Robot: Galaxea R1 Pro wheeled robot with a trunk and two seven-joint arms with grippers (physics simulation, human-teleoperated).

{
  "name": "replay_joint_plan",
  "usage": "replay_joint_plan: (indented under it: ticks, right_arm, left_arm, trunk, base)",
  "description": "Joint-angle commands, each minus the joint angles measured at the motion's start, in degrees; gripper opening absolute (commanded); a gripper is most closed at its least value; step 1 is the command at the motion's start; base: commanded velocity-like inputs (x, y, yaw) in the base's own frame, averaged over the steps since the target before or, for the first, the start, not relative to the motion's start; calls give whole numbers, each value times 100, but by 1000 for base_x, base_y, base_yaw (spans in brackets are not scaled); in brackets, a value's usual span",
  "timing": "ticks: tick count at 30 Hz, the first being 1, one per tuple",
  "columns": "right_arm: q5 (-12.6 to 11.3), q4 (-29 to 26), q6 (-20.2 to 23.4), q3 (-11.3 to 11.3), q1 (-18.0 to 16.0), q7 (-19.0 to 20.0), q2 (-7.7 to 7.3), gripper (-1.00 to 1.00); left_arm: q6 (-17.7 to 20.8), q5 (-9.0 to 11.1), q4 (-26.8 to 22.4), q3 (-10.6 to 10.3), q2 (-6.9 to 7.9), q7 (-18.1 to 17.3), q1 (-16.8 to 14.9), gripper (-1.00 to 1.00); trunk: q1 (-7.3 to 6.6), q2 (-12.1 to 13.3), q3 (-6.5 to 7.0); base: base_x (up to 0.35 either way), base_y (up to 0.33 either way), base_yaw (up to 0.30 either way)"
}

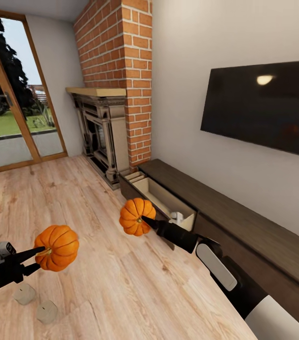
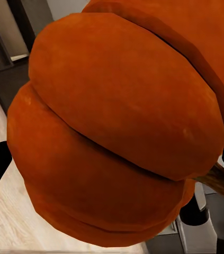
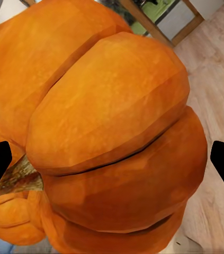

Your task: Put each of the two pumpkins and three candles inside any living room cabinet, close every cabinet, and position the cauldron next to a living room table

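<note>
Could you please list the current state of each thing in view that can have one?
Left claw: shut on left pumpkin, held off the floor.
Right claw: shut on right pumpkin, held by the open drawer.
Drawer: pulled open; a white part of the right claw shows over its near end.
Candles: upright on the floor, unlit.
TV: off.

A: Daylight enters through the glass door (image 1: 12, 94), leaving the room evenly bright; the TV (image 1: 267, 106) carries one small pale glare spot.

B: Shadows on the floor (image 1: 97, 264) are faint. Straight edges lean at the head view's margins; both wrist views look soft and coarse.
</note>
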Motion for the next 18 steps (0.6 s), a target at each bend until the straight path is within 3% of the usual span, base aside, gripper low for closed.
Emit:
replay_joint_plan:
  ticks: [1,18]
  right_arm:
    - [-46,-2,20,9,-4,1,-5,-100]
    - [-45,2,14,13,-4,1,-5,-100]
  left_arm:
    - [18,-4,0,-5,1,-13,-5,-100]
    - [21,7,-2,-17,1,12,-13,-100]
  trunk:
    - [-23,38,22]
    - [-396,720,474]
  base:
    - [0,0,109]
    - [0,0,109]
